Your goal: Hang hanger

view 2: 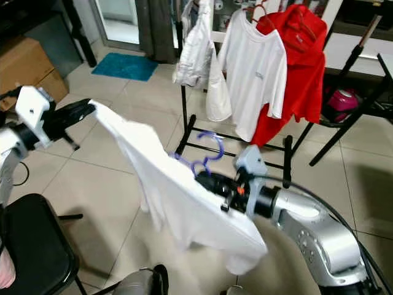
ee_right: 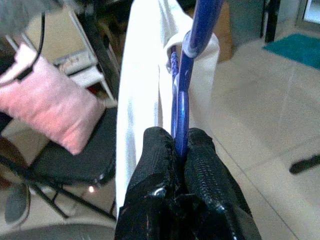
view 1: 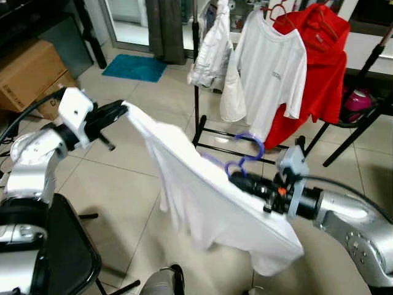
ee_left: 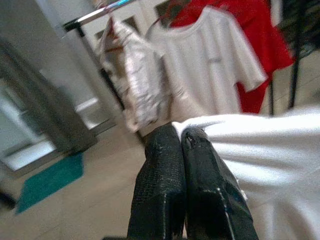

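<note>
A: What's nearest the camera?
B: A black chair [view 1: 67, 252] at the near left, and the white T-shirt [view 1: 209, 196] stretched across the middle between the two arms.

A: Anything larger behind it?
B: A clothes rack [view 1: 202, 132] at the far side, with a white shirt [view 1: 273, 70], a red garment [view 1: 322, 67] and a pale jacket [view 1: 212, 46] hanging on it. Far left are a cardboard box [view 1: 31, 74] and a teal mat [view 1: 135, 67].

A: Where's the hanger?
B: The blue hanger [view 1: 245, 157] sits inside the T-shirt, hook poking out, near the rack's base.

A: And the fingers?
B: The right gripper [ee_right: 181, 150] is clenched on the hanger's blue neck. The left gripper [ee_left: 182, 137] is pinched tight on a corner of the T-shirt, holding it up on the left.
</note>
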Controlling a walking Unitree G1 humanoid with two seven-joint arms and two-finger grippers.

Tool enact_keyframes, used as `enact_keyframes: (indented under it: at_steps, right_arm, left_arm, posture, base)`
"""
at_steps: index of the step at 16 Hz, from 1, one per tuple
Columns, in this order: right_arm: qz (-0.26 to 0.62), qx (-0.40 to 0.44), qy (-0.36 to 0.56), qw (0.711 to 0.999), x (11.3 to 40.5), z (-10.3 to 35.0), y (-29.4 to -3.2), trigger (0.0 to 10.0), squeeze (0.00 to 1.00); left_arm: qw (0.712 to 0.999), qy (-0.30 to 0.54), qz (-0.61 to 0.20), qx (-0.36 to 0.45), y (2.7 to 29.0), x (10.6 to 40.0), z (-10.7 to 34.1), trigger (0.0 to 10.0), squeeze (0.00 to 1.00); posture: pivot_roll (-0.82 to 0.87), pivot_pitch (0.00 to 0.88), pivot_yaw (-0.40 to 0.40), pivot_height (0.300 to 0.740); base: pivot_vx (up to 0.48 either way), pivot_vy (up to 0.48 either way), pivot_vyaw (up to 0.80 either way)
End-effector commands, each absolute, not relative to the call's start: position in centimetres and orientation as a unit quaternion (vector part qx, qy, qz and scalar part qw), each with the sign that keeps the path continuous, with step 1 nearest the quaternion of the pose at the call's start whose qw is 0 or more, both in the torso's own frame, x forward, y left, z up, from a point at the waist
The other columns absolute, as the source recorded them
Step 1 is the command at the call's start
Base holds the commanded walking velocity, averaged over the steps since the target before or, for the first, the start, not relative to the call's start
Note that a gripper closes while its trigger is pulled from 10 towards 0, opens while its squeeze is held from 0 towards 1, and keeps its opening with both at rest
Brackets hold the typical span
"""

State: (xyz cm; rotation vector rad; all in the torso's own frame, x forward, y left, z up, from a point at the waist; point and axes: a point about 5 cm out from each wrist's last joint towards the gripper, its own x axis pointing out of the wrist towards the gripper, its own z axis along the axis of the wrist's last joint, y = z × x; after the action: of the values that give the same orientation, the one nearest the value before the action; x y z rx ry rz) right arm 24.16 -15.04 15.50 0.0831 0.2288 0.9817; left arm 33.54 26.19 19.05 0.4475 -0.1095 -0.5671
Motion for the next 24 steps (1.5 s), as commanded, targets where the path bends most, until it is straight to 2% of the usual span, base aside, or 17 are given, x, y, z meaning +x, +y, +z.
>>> enact_keyframes:
  at_steps: [1, 2, 3, 6, 10, 11, 12, 15, 17, 21, 24]
  right_arm:
    - [0.471, 0.054, 0.091, 0.876, 24.3, 16.5, -15.3, 10.0, 0.0]
    - [0.474, 0.073, 0.075, 0.874, 24.3, 17.0, -15.2, 10.0, 0.0]
    - [0.469, 0.076, 0.072, 0.877, 24.4, 17.1, -15.2, 10.0, 0.0]
    - [0.435, 0.07, 0.073, 0.895, 25.0, 16.9, -15.6, 10.0, 0.0]
    - [0.39, 0.002, 0.118, 0.913, 25.7, 15.2, -16.3, 10.0, 0.0]
    - [0.387, -0.014, 0.127, 0.913, 25.7, 14.9, -16.4, 10.0, 0.0]
    - [0.405, -0.065, 0.164, 0.897, 25.1, 13.6, -16.1, 10.0, 0.0]
    - [0.428, -0.08, 0.195, 0.879, 24.2, 12.6, -15.8, 10.0, 0.0]
    - [0.416, -0.092, 0.215, 0.879, 24.1, 12.0, -16.4, 10.0, 0.0]
    - [0.428, 0.055, 0.093, 0.897, 24.8, 16.1, -15.9, 10.0, 0.0]
    - [0.413, 0.104, 0.049, 0.904, 25.4, 17.7, -16.1, 10.0, 0.0]
  left_arm:
    - [0.936, -0.039, -0.25, 0.246, 27.1, 33.4, 18.7, 0.0, 0.0]
    - [0.937, -0.021, -0.22, 0.271, 27.5, 33.4, 17.7, 0.0, 0.0]
    - [0.935, -0.015, -0.223, 0.273, 27.4, 33.2, 17.1, 0.0, 0.0]
    - [0.924, 0.012, -0.27, 0.27, 26.1, 32.6, 15.2, 0.0, 0.0]
    - [0.928, -0.003, -0.263, 0.262, 25.6, 33.1, 15.4, 0.0, 0.0]
    - [0.93, -0.008, -0.259, 0.26, 25.6, 33.2, 15.6, 0.0, 0.0]
    - [0.945, -0.045, -0.225, 0.233, 26.0, 33.9, 17.3, 0.0, 0.0]
    - [0.952, -0.087, -0.177, 0.233, 26.9, 35.0, 20.0, 0.0, 0.0]
    - [0.953, -0.101, -0.163, 0.236, 27.2, 35.2, 20.7, 0.0, 0.0]
    - [0.948, -0.051, -0.18, 0.258, 27.0, 34.6, 17.9, 0.0, 0.0]
    - [0.936, 0.003, -0.189, 0.296, 27.5, 33.7, 15.4, 0.0, 0.0]
  posture:
    - [-0.08, 0.109, 0.063, 0.74]
    - [-0.08, 0.109, 0.065, 0.74]
    - [-0.08, 0.109, 0.065, 0.74]
    - [-0.08, 0.108, 0.065, 0.74]
    - [-0.08, 0.106, 0.067, 0.74]
    - [-0.09, 0.104, 0.067, 0.74]
    - [-0.09, 0.101, 0.067, 0.74]
    - [-0.09, 0.096, 0.07, 0.74]
    - [-0.09, 0.094, 0.074, 0.74]
    - [-0.09, 0.092, 0.08, 0.74]
    - [-0.09, 0.096, 0.08, 0.74]
  base:
    - [0.0, 0.0, 0.0]
    - [0.0, 0.0, 0.0]
    - [0.0, 0.0, 0.0]
    - [0.0, 0.0, 0.0]
    - [0.0, 0.0, 0.0]
    - [0.0, 0.0, 0.0]
    - [0.0, 0.0, 0.0]
    - [0.0, 0.0, 0.0]
    - [0.0, 0.0, 0.0]
    - [0.0, 0.0, 0.0]
    - [0.0, 0.0, 0.0]
